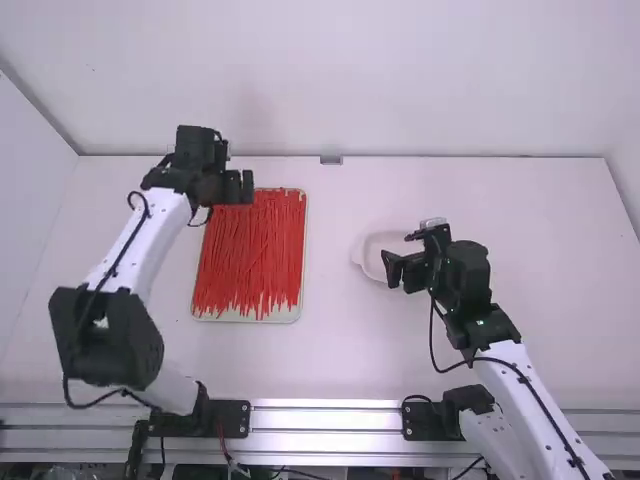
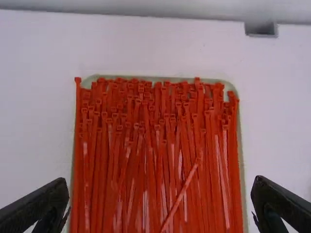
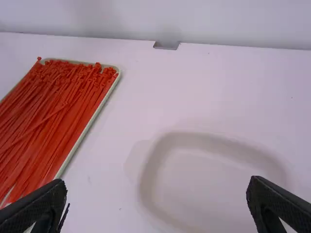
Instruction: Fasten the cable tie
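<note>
Dozens of red cable ties point(image 1: 252, 255) lie side by side in a pile on a pale green tray point(image 1: 303, 215) left of the table's middle. My left gripper point(image 1: 238, 187) hangs over the tray's far end. Its fingers are spread wide and hold nothing. In the left wrist view the ties point(image 2: 155, 160) run lengthwise between the open left gripper point(image 2: 159, 194), heads at the far end. My right gripper point(image 1: 396, 270) hovers open over a white dish point(image 1: 370, 252) right of the tray. The right wrist view shows that dish point(image 3: 209, 179) below the right gripper point(image 3: 155, 194), with nothing in it.
A small grey bracket point(image 1: 331, 159) sits at the table's far edge against the wall. White walls close the table at the back and left. Bare white table point(image 1: 540, 230) spreads to the right of the dish and in front of the tray.
</note>
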### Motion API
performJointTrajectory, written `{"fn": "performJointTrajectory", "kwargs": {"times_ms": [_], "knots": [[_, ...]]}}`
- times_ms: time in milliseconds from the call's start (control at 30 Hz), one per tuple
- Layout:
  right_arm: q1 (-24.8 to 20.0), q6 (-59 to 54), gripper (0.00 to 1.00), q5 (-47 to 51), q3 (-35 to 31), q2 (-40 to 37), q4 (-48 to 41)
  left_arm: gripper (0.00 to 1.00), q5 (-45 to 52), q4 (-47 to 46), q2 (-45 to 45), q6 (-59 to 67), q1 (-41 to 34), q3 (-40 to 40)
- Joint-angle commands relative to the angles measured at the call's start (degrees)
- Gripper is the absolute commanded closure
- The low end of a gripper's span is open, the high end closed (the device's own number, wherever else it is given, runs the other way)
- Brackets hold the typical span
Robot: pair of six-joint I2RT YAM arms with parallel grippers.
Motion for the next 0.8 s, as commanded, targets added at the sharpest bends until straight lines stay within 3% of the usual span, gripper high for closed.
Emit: {"fn": "performJointTrajectory", "kwargs": {"times_ms": [0, 400, 767], "knots": [[0.1, -0.2, 0.01, -0.4, 2.4, 0.3, -0.3, 0.01, -0.9, -0.9, 4.7, 0.5, -0.4, 3.5], [0.2, -0.2, 0.01, -0.4, 2.4, 0.3, -0.7, 0.01, -3.4, 6.3, 15.0, 2.9, -0.4, 5.0], [0.1, -0.2, 0.01, -0.4, 2.4, 0.3, -0.8, 0.01, -4.9, 7.3, 19.7, 2.9, 0.3, 5.0]]}}
